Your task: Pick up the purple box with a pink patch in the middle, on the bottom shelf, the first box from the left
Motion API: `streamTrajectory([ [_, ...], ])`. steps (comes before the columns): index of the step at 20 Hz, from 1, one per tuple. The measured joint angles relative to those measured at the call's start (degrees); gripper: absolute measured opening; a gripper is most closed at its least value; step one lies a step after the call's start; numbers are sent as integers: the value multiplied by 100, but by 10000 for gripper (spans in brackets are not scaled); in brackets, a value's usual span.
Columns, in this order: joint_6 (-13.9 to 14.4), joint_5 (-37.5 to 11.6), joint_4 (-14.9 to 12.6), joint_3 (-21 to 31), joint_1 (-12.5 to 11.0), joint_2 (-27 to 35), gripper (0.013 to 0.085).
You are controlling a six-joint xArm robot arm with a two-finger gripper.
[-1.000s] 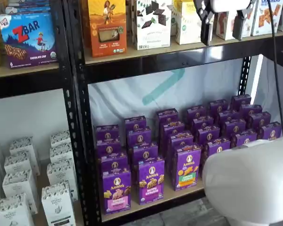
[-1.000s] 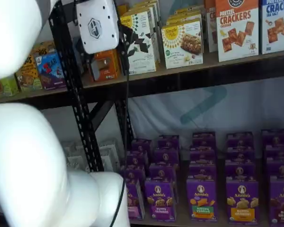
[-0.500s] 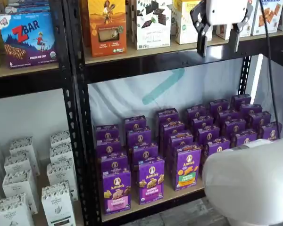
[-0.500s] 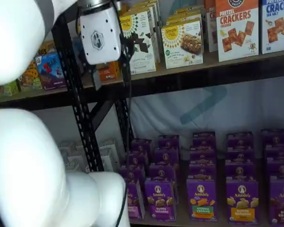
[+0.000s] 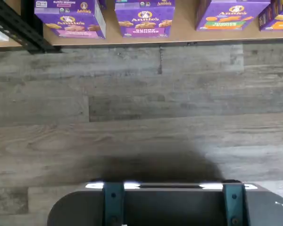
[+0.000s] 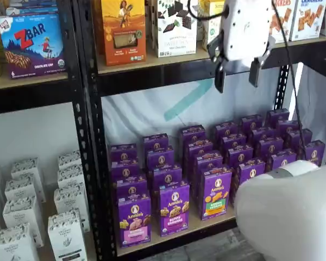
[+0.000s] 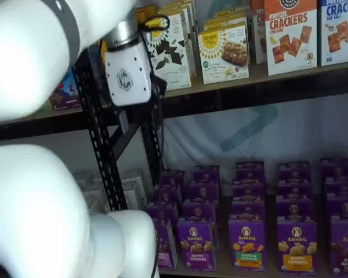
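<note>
The purple box (image 6: 134, 220) with the pink band stands at the front left of the bottom shelf (image 6: 206, 227), next to the black upright. It also shows in the wrist view (image 5: 70, 21) on the tan board (image 5: 184, 33). In a shelf view (image 7: 163, 246) the white arm half hides it. My gripper (image 6: 237, 76) hangs high above and to the right of it, in front of the upper shelf's rail. Its two black fingers show a plain gap and hold nothing. In a shelf view the white gripper body (image 7: 127, 72) shows side-on.
Beside the pink-band box stand a purple-band carton (image 6: 174, 209) and a green-band carton (image 6: 216, 193), with several rows of purple cartons behind. White cartons (image 6: 22, 217) fill the left bay. The black upright (image 6: 92, 136) divides the bays. My white arm (image 6: 288, 212) fills the lower right. A dark mount (image 5: 170, 205) shows over the wood floor.
My gripper has come down from the upper shelf's boxes to in front of that shelf's rail and shifted slightly left. The boxes have not moved.
</note>
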Motion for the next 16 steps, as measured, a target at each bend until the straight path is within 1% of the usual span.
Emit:
streamTrajectory([
  [4, 116, -568, 15, 550, 113, -79, 850],
  [7, 106, -969, 104, 898, 102, -141, 850],
  [9, 137, -1146, 83, 1076, 137, -80, 850],
  [11, 207, -1367, -5, 1270, 206, 9, 850],
  [16, 166, -2194, 88, 1807, 186, 14, 850],
])
